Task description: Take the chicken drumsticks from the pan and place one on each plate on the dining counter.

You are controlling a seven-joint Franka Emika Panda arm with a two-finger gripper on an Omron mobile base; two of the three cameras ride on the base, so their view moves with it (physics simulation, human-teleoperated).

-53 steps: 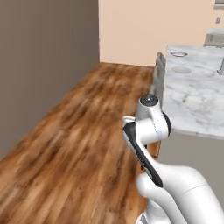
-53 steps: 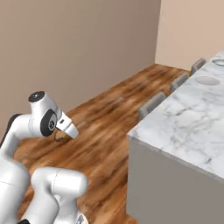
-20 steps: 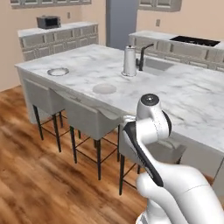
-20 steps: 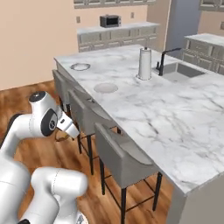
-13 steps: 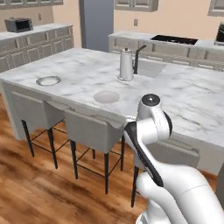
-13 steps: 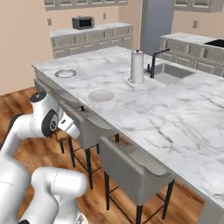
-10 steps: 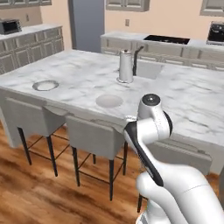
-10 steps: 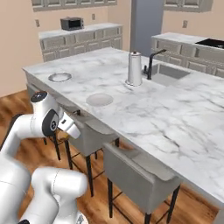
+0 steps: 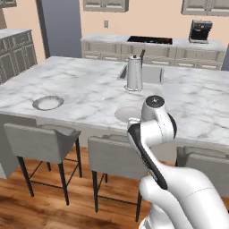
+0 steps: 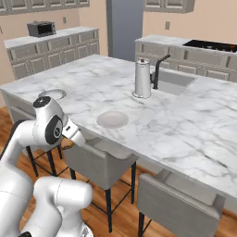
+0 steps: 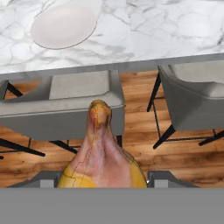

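Note:
My gripper (image 11: 106,178) is shut on a golden-brown chicken drumstick (image 11: 99,148), whose narrow end points forward over a grey chair (image 11: 65,98). It hangs short of the dining counter (image 9: 89,85), just below the edge. One grey plate (image 11: 64,25) lies on the marble right ahead; it is the nearer plate (image 10: 112,119) in the right base view and sits just behind my arm (image 9: 126,113) in the left base view. A second plate (image 9: 48,102) rests further left near the counter's edge (image 10: 52,94). The pan is out of view.
A paper towel roll stands by the sink (image 9: 150,74) and its dark faucet (image 10: 157,69) in the island. Grey chairs (image 9: 42,141) (image 10: 176,203) are tucked under the near edge. A black cooktop (image 9: 150,40) is on the back counter.
The whole picture has shifted: the base has driven and turned, so the dining counter and its plates now lie closer and more square ahead. The arm keeps its pose, still gripping the drumstick.

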